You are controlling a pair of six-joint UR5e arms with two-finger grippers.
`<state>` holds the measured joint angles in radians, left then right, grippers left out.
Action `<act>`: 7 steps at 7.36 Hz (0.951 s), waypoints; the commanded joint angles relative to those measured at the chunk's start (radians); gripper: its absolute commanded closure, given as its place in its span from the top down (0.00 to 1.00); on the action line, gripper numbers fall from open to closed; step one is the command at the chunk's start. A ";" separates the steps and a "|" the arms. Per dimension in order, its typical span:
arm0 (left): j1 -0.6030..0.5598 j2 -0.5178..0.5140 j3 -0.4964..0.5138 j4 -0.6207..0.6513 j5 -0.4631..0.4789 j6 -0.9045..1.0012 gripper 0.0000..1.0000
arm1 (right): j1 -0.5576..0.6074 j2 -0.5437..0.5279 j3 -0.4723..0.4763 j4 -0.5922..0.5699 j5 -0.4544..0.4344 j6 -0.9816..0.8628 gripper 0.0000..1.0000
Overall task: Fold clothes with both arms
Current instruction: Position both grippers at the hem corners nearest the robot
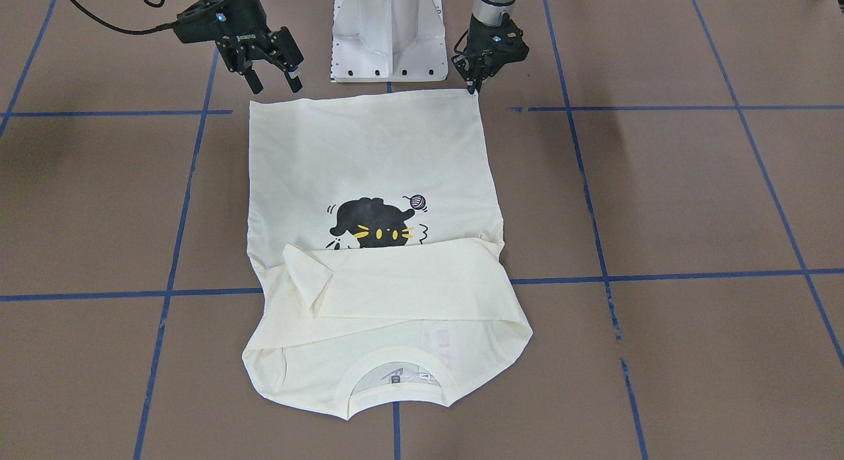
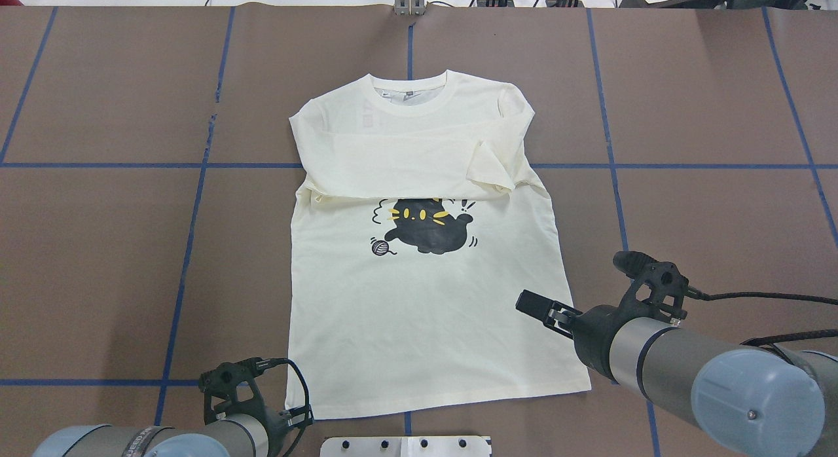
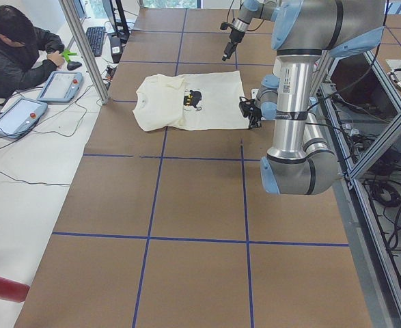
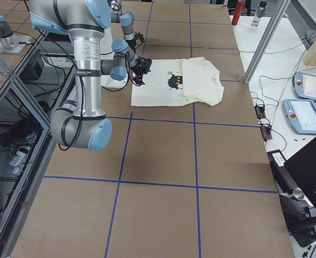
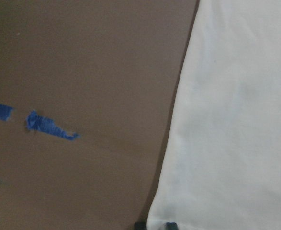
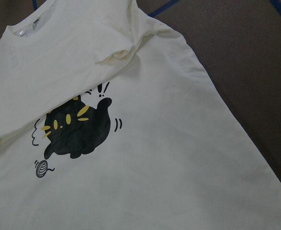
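Note:
The cream-white T-shirt (image 1: 369, 157) lies flat and print side up on the brown table, its sleeves folded across the chest and its hem toward the robot. It also shows in the overhead view (image 2: 419, 313) and the right wrist view (image 6: 154, 167). My left gripper (image 1: 473, 86) is low at one hem corner with its fingers close together on the cloth. In the left wrist view, dark fingertips (image 5: 171, 225) flank the shirt's corner (image 5: 236, 120). My right gripper (image 1: 273, 83) is open and empty, held above the table at the other hem corner; it also shows in the overhead view (image 2: 573, 280).
The white pedestal base (image 1: 387, 38) stands just behind the hem. Blue tape lines (image 1: 171, 249) grid the table. In the exterior left view, an operator (image 3: 16, 48) sits at a side bench with tablets, past a metal post (image 3: 84, 48).

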<state>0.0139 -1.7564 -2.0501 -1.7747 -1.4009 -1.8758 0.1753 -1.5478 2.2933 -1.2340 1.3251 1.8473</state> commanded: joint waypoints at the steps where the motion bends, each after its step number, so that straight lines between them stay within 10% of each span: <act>1: -0.003 0.002 -0.004 0.001 0.000 0.001 0.00 | -0.002 0.000 0.000 -0.001 -0.001 0.001 1.00; 7: -0.071 -0.023 -0.085 0.052 0.039 0.116 0.00 | -0.182 -0.277 -0.005 -0.015 -0.119 -0.086 1.00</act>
<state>-0.0464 -1.7786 -2.1302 -1.7231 -1.3669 -1.7680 0.0558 -1.7335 2.2878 -1.2457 1.2405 1.8170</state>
